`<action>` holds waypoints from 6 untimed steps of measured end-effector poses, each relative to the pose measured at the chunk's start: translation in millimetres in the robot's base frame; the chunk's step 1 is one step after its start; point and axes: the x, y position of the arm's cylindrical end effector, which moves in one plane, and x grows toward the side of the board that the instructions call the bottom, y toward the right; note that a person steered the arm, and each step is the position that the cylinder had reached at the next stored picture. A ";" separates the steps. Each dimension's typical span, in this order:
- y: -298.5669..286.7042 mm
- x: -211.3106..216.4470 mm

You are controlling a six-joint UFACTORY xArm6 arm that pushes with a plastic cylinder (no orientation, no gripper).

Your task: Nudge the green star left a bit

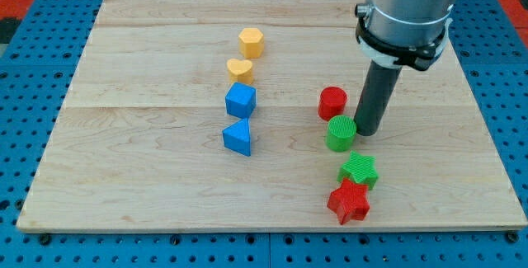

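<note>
- My tip (366,132) is resting on the bench (148,185); it is a plain rod with nothing that opens or shuts, and it is holding nothing.
- My tip is sitting just to the view's right of the green cylinder (340,133), touching it or nearly so; I cannot tell which.
- The red cylinder (332,102) is standing just up and to the view's left of my tip.
- The green star (359,170) is lying near my tip, toward the view's bottom, apart from it.
- The red star (349,201) is pressing against the green star's lower edge, farther from my tip.
- Well to the view's left of my tip, four blocks are forming a column: a yellow hexagon-like block (251,42), a yellow heart (240,71), a blue block (240,101) and a blue wedge (238,138).
- The arm's grey body is running out of the view's top.
</note>
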 end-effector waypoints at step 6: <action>7.5 82.9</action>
